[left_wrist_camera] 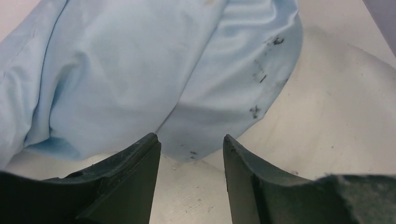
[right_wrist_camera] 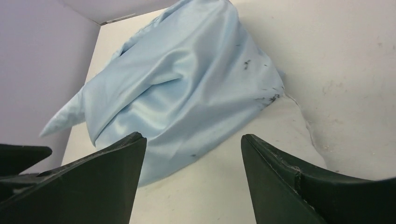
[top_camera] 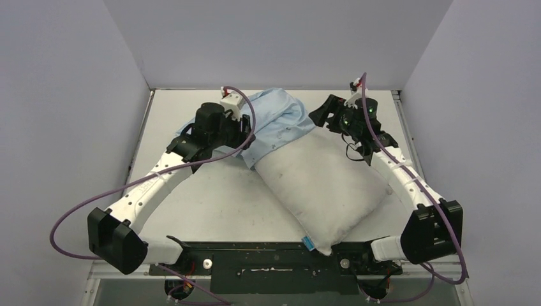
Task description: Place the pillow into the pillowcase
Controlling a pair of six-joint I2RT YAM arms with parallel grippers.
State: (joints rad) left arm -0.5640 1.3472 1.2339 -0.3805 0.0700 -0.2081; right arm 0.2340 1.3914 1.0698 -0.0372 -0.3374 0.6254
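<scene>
— Located the pillow (top_camera: 322,185)?
— Located on the table (top_camera: 210,204), lying diagonal. Traced the long axis from the corner with the blue tag (top_camera: 308,242) at the near edge, away and leftward toward the far side. Found only the far end inside the pillowcase (top_camera: 277,118). Judged most of the cushion bare, and the task well short of done.

— Checked the pillowcase?
— Checked. Found it bunched and wrinkled over that far end, with the hem crossing the white fabric and the loose remainder heaped beyond, toward the far side of the table.

— Inspected the grippers?
— Inspected both. Noted the left gripper (left_wrist_camera: 191,140) with jaws partly spread and nothing between them, the hem just ahead of the tips in its wrist view. Noted the right gripper (right_wrist_camera: 194,137) spread wider, likewise holding nothing, with cloth ahead and slightly left and bare pillow beneath and to the right.

— Determined the governing relation?
— Determined as follows. Found one gripper at each side of the case mouth, left at the left edge of the hem, right at the right edge. Judged the left the nearer to the cloth. Judged that the next pull ought to run along the long axis toward the tagged corner, after a pinch on the hem at each side. Flagged one risk: a one-sided pull likely to skew the sleeve.
</scene>
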